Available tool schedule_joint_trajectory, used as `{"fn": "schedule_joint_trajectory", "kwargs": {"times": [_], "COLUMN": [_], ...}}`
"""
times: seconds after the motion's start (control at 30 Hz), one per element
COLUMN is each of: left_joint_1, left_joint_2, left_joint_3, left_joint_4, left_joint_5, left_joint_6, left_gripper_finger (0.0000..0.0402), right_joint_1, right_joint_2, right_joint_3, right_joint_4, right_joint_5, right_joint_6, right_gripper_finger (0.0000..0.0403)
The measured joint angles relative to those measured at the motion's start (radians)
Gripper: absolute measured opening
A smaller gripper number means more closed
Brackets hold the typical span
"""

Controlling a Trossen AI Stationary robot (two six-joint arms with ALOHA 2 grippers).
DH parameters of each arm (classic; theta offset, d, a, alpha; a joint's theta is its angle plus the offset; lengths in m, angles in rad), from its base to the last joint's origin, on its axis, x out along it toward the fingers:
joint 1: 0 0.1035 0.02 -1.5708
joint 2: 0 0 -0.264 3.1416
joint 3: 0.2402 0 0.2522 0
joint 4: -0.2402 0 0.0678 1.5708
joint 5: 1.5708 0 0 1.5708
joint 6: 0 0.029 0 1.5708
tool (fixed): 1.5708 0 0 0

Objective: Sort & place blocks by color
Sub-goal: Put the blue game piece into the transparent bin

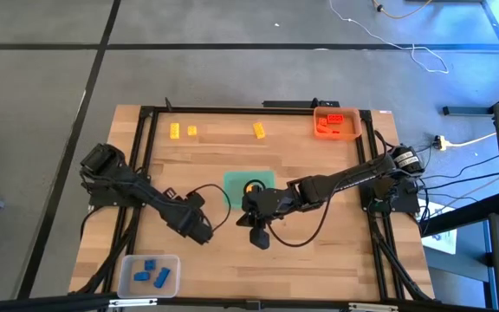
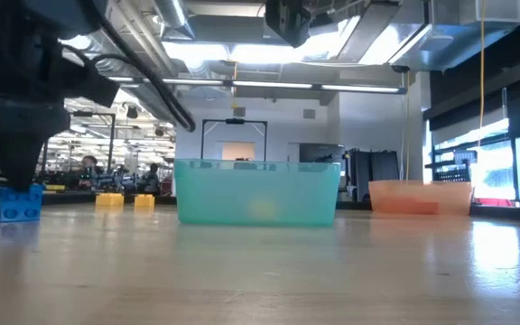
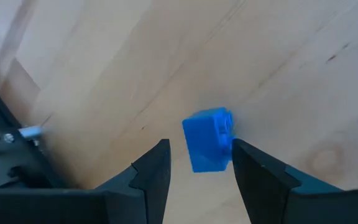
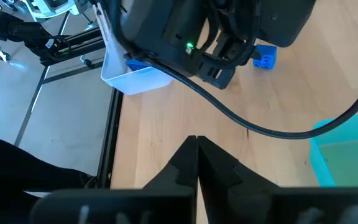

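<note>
A blue block (image 3: 208,140) rests flat on the wooden table (image 1: 319,251), also seen in the low view (image 2: 16,202). My left gripper (image 3: 201,147) hangs just over it, pointing steeply down and open, one finger on each side of the block. My right gripper (image 4: 196,140) is shut and empty, held above the table on the near side of the green tray (image 1: 232,186), which holds a yellow block (image 1: 255,185). Three yellow blocks (image 1: 192,131) lie near the table's far edge. Orange-red blocks sit in the orange tray (image 1: 352,132), and blue blocks (image 1: 150,275) in the clear tray (image 1: 173,260).
The clear tray stands at the near left corner, close to my left gripper (image 1: 202,232). The green tray (image 2: 258,194) is at the table's middle and the orange tray (image 2: 420,196) at the far right. A black frame (image 1: 145,139) runs along the table's edges. Bare wood lies at the near right.
</note>
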Motion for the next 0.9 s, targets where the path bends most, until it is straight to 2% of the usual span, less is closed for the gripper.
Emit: {"fn": "schedule_joint_trajectory", "kwargs": {"times": [0.37, 0.67, 0.77, 0.9], "left_joint_1": [0.007, 0.008, 0.013, 0.026], "left_joint_2": [-0.006, -0.004, -0.003, -0.003], "left_joint_3": [-0.146, -0.149, -0.149, -0.149], "left_joint_4": [0.156, 0.176, 0.181, 0.184], "left_joint_5": [0.041, 0.020, 0.021, 0.037], "left_joint_6": [0.001, 0.188, 0.235, 0.293], "left_gripper_finger": [0.0161, 0.0160, 0.0145, 0.0094], "right_joint_1": [0.000, -0.001, -0.001, -0.001], "right_joint_2": [0.000, 0.000, 0.000, 0.000], "right_joint_3": [0.000, 0.000, 0.000, 0.000], "right_joint_4": [-0.001, 0.001, 0.001, 0.001], "right_joint_5": [0.000, 0.000, 0.000, 0.001], "right_joint_6": [0.000, -0.018, -0.019, -0.019], "right_gripper_finger": [0.0009, 0.0009, 0.0009, 0.0009]}}
